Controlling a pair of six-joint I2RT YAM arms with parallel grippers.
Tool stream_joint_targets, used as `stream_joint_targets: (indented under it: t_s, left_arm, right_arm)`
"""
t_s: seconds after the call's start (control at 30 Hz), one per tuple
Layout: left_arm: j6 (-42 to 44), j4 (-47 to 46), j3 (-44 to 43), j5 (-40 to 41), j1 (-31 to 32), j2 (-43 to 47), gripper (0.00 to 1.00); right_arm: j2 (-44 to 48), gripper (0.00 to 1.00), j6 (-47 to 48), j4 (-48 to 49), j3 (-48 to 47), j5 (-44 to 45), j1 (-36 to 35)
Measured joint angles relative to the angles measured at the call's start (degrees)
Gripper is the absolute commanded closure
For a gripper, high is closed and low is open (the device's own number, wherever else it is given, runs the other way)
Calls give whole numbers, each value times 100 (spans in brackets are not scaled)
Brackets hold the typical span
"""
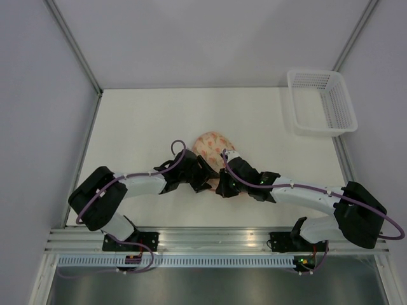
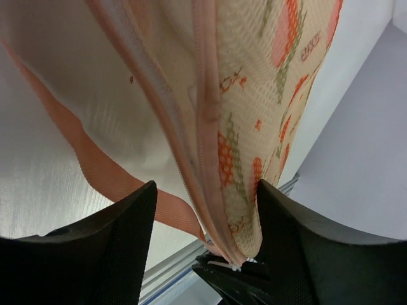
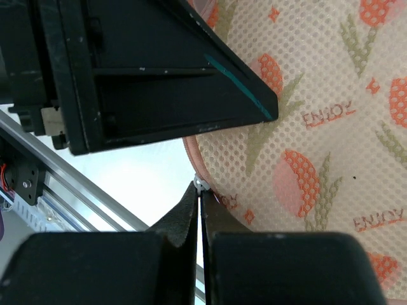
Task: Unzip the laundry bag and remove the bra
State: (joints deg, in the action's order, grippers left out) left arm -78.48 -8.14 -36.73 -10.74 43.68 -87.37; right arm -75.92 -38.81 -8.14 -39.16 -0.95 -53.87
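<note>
The laundry bag [image 1: 213, 146], peach-cream with orange-red print, lies mid-table between both arms. In the left wrist view its pink zipper rim [image 2: 206, 127] and pink loop [image 2: 95, 165] run down between my left gripper's fingers. My left gripper [image 2: 206, 184] is open astride the bag's near end, with the fabric against its right finger [image 2: 292, 241]. It also shows in the top view [image 1: 206, 178]. My right gripper [image 3: 200, 190] is shut on the small white zipper pull [image 3: 201, 185] at the bag's rim, and shows in the top view [image 1: 222, 186]. The bra is hidden.
A white plastic mesh basket [image 1: 321, 101] stands at the table's back right edge. The aluminium rail [image 1: 216, 238] runs along the near edge just behind the grippers. Grey walls enclose the white table [image 1: 140, 127] on three sides.
</note>
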Motion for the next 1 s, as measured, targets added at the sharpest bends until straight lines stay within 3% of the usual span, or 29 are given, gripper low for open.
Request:
stream_joint_targets:
  t_s: [0.1,0.13,0.2,0.23,0.3,0.7,1.0]
  left_arm:
    - [-125,-66,9,118,24,-68,52]
    - [-160,-138,13,166,31,-66,65]
    - [-212,-221,15,227,33,-66,78]
    - [-232,-245,15,275,35,-61,90]
    - [-249,-269,15,341,35,-50,98]
    - [-48,-245,15,415,-160,-31,98]
    - [1119,17,-378,-433,-636,-280,98]
  right_arm:
    - [22,99,11,-2,31,-35,0]
    - [28,100,11,-4,44,-37,0]
    - [44,100,13,-24,50,-37,0]
    - [48,99,15,-24,50,-35,0]
    - [48,100,20,-28,50,-31,0]
    - [11,100,9,-452,50,114,0]
    - [-151,99,-190,-1141,33,1161,4]
